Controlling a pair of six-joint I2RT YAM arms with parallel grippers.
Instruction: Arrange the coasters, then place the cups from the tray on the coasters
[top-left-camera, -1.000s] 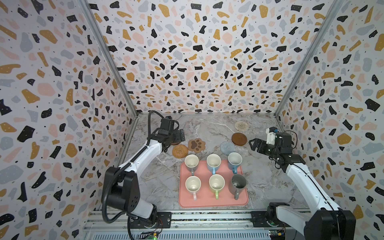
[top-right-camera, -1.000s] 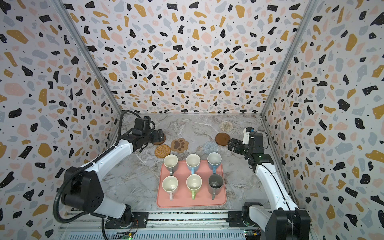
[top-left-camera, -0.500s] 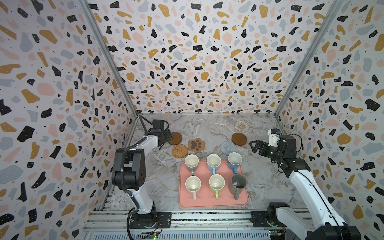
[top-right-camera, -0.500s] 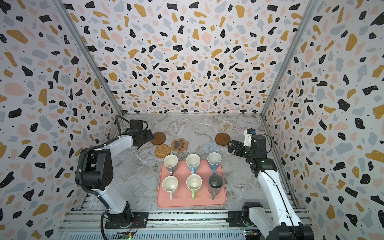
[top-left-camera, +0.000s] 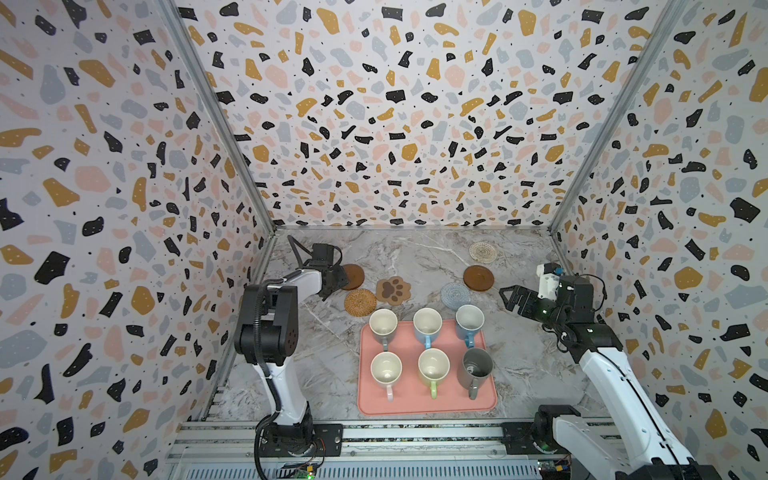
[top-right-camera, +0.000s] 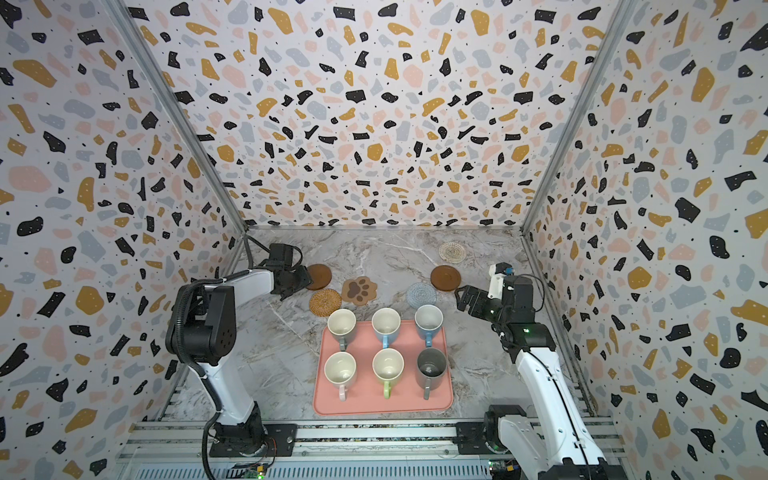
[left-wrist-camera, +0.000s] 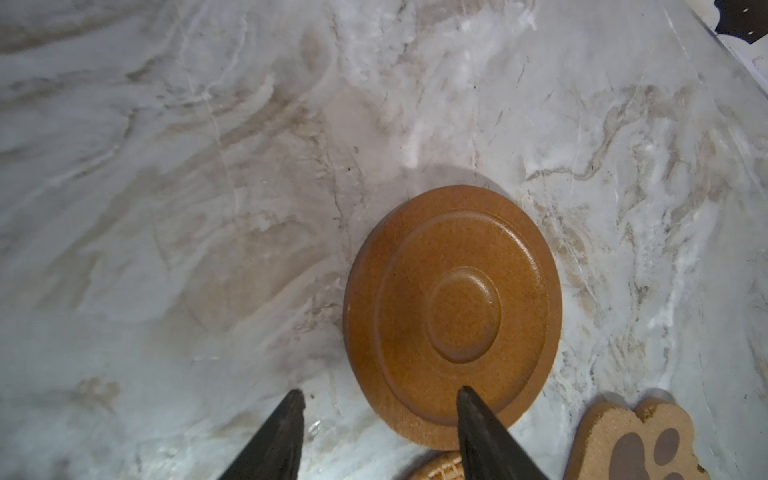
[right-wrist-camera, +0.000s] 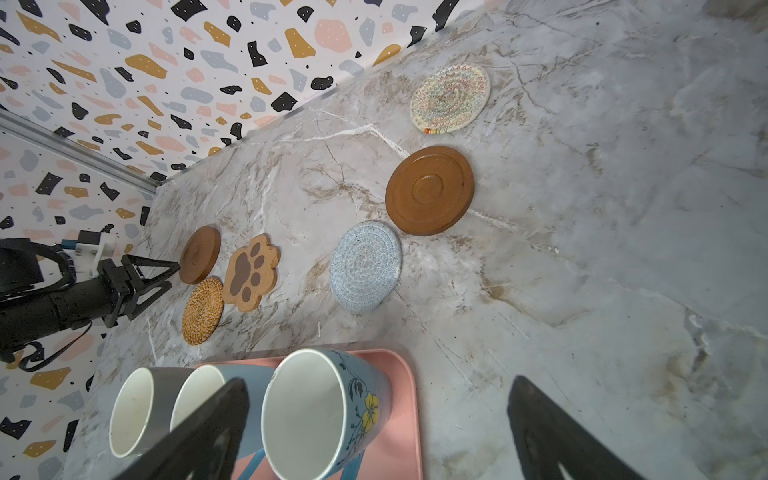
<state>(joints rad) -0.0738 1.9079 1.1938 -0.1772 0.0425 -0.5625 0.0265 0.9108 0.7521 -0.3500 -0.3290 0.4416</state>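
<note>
In both top views a grey-white marble-patterned tabletop (top-left-camera: 415, 257) sits inside a booth of terrazzo-print wall panels (top-left-camera: 395, 124). An aluminium rail (top-left-camera: 415, 434) along the near edge carries both arm bases. A large salmon-pink rounded-rectangle tray (top-left-camera: 415, 405) lies near the rail. It holds six handled mugs (top-left-camera: 427, 323), upright in two rows of three.

Beyond the tray the coasters (top-right-camera: 359, 289) lie flat on the marble. They are a glossy brown disc (top-left-camera: 355, 275), a tan rattan round (top-left-camera: 360, 301), a tan paw-print mat (top-left-camera: 393, 290), a grey-blue crochet round (top-left-camera: 455, 296), a second brown disc (top-left-camera: 478, 278) and, farthest back, a cream woven round (top-left-camera: 483, 251). The left gripper (top-left-camera: 337, 286) is low at the glossy brown disc's left edge. The right gripper (top-left-camera: 505, 299) hangs to the right of the tray, jaws spread wide and empty.

The left wrist view shows veined marble and the left gripper's black fingertips (left-wrist-camera: 469, 411) parted. One lies over the glossy brown disc's rim, the other over bare marble, with nothing pinched between them.

The right wrist view shows the marble running back to a metal corner post (right-wrist-camera: 75, 145) where the wall panels meet. None of the coasters has a mug on it.
</note>
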